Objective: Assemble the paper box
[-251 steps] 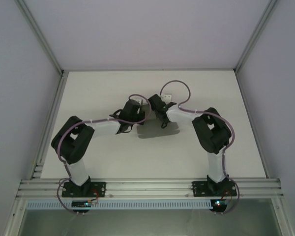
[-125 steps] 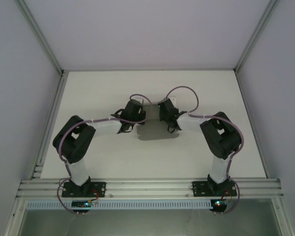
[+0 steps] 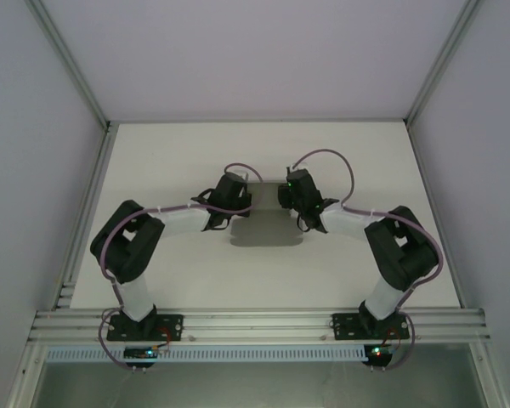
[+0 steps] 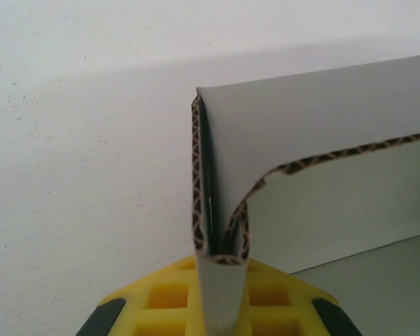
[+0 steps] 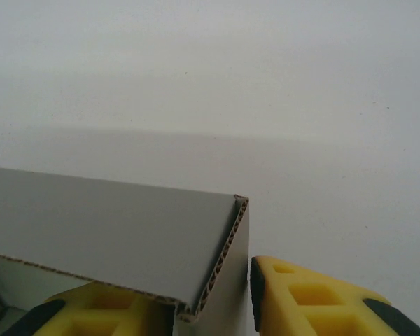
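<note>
A: Your left gripper [image 4: 220, 290]?
B: Pinching a folded wall of the paper box [image 4: 322, 119].
A: Your right gripper [image 5: 213, 301]?
B: Straddles the box's right end, can't tell if clamped. Box sits middle of the table [image 3: 170, 161].

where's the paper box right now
In the top view the paper box sits mid-table between the two arms, one wall pinched in the left gripper, another wall at the right gripper.

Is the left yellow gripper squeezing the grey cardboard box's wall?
Yes, the left gripper pinches a folded wall of the grey paper box.
</note>
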Controlling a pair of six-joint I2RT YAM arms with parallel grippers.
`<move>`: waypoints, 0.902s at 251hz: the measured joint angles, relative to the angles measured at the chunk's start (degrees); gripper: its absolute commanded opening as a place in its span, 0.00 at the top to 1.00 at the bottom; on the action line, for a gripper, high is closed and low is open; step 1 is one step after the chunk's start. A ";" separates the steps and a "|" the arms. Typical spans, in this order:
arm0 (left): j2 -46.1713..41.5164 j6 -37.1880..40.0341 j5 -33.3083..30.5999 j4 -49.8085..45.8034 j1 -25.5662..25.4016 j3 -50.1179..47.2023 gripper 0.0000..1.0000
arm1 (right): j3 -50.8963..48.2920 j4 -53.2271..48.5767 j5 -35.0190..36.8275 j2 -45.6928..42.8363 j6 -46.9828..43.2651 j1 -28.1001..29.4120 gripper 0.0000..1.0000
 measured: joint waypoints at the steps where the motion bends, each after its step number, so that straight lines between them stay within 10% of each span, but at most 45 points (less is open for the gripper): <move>1: 0.00 0.00 0.00 0.00 0.00 0.00 1.00 | -0.04 -0.09 0.00 -0.07 0.00 0.00 0.60; 155: 0.00 -3.45 -4.11 -5.90 -0.63 2.45 1.00 | 14.19 -21.62 14.75 8.85 9.90 4.92 0.72; 226: 0.11 -4.66 -3.76 -7.30 -1.18 3.78 1.00 | 15.54 -24.02 16.41 10.23 14.47 5.31 1.00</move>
